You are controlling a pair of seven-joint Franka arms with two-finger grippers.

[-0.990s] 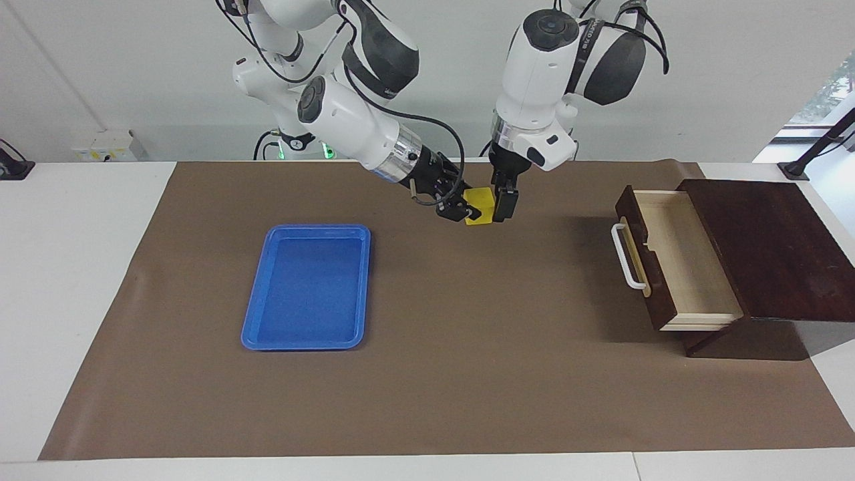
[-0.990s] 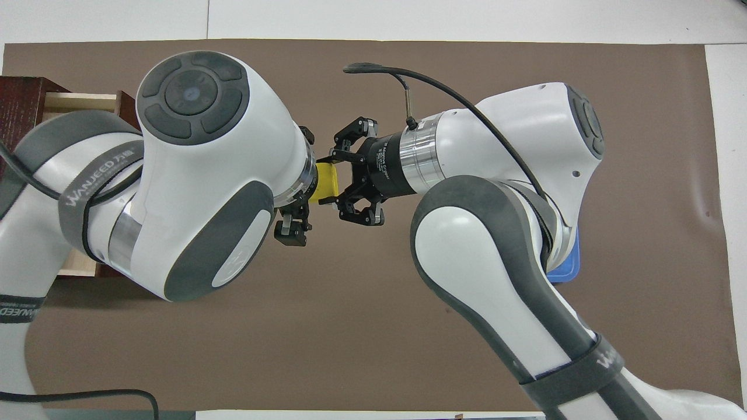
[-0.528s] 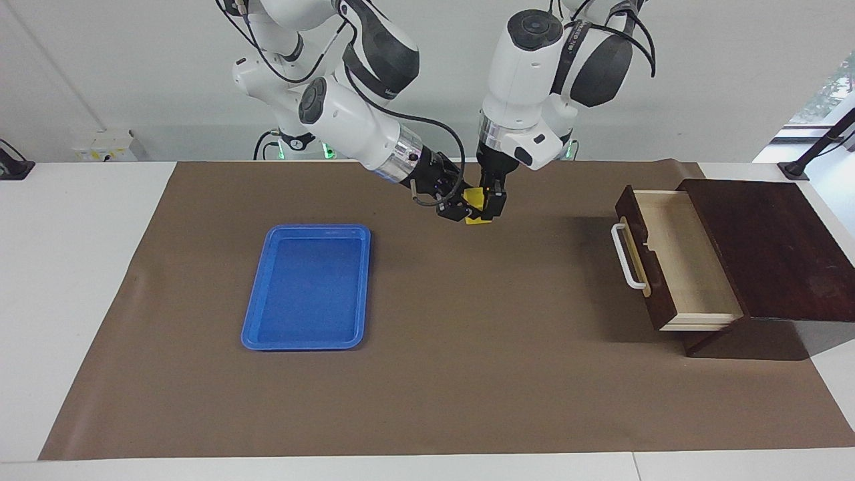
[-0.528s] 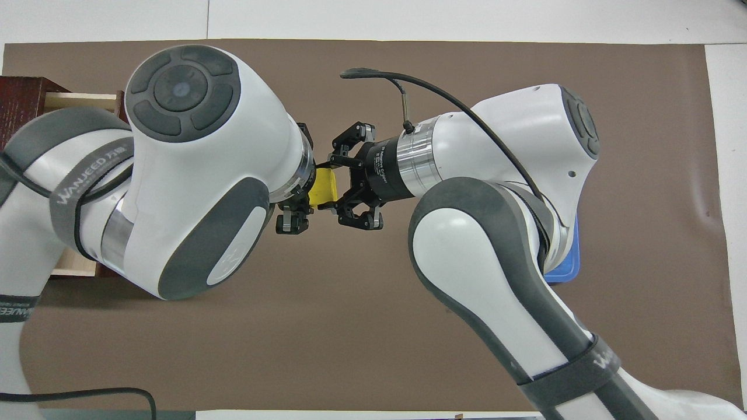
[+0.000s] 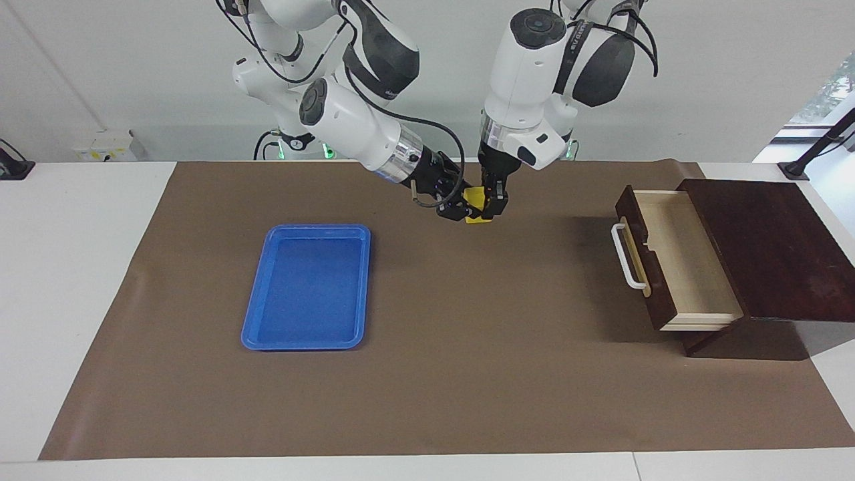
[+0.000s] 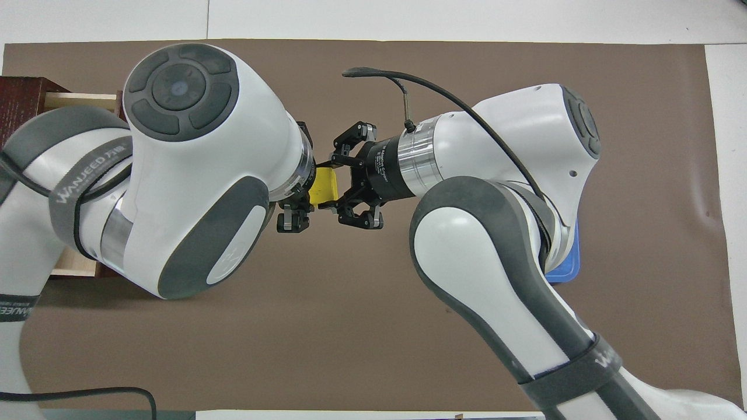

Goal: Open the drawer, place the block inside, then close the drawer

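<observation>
Where both grippers clamp the block (image 5: 475, 198), armbands read "WANJEED" (image 6: 87, 178).

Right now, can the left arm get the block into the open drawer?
Probably yes: the left gripper grips the block, and the drawer stands open with nothing between. But the right gripper also grips it.

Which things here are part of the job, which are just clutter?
In the job:
- block, yellow, in the air over the mat, both grippers shut on it
- drawer, pulled open, nothing in it, at the left arm's end
- left gripper
- right gripper

Lying about:
- blue tray, at the right arm's end
- brown mat
</observation>
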